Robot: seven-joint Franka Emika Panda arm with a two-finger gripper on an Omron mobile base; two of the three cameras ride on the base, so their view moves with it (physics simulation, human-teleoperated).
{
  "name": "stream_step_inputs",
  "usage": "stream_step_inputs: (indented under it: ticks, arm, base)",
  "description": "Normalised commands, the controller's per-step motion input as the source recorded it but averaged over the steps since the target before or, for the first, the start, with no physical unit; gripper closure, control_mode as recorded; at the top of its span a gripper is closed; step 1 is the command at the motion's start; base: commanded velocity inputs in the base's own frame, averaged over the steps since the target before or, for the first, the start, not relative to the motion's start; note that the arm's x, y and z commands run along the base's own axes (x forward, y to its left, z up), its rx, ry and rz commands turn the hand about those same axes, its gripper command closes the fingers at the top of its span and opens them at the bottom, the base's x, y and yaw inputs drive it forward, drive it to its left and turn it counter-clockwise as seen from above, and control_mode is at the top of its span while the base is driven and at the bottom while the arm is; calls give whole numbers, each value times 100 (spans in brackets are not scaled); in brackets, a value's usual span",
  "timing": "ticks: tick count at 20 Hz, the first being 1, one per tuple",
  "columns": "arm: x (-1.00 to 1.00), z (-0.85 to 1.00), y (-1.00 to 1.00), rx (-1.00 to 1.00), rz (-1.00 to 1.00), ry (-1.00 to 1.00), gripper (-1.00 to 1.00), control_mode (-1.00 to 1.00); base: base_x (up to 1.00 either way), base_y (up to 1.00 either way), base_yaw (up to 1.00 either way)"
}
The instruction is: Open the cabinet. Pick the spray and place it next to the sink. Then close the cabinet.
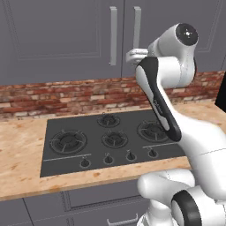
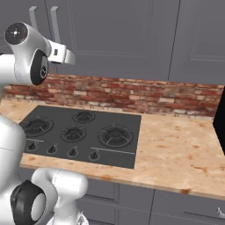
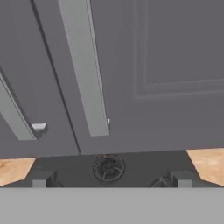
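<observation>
The dark-grey cabinet [image 1: 57,35] [image 2: 114,30] [image 3: 175,48] hangs above the hob with both panelled doors closed. Its two silver bar handles stand side by side, the left handle [image 1: 113,35] [image 3: 15,116] and the right handle [image 1: 137,22] [image 3: 85,70]. My gripper [image 1: 130,56] [image 2: 70,57] [image 3: 111,179] is raised to the lower end of the right handle, just short of the door. Its fingers [image 3: 41,179] stand wide apart and open with nothing between them. The spray is hidden.
A black four-burner hob [image 1: 110,137] [image 2: 79,132] is set in the wooden counter [image 1: 22,154] [image 2: 176,145] below, backed by a brick wall strip [image 1: 53,95] [image 2: 132,94]. Grey drawers [image 1: 97,196] run under the counter. A dark object [image 2: 221,127] stands at the right edge.
</observation>
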Motion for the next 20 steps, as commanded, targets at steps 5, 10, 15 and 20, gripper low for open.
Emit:
stream_step_inputs:
  ticks: [5, 10, 15, 20]
  arm:
    - [85, 0, 0, -2, 3, 3, -100, -100]
    - [26, 0, 0, 0, 15, 3, -100, -100]
    - [4, 0, 0, 0, 9, 1, -100, -100]
    - [18, -2, 1, -1, -1, 0, -100, -100]
  base:
    - [0, 0, 0]
    - [0, 0, 0]
    - [0, 0, 0]
    - [0, 0, 0]
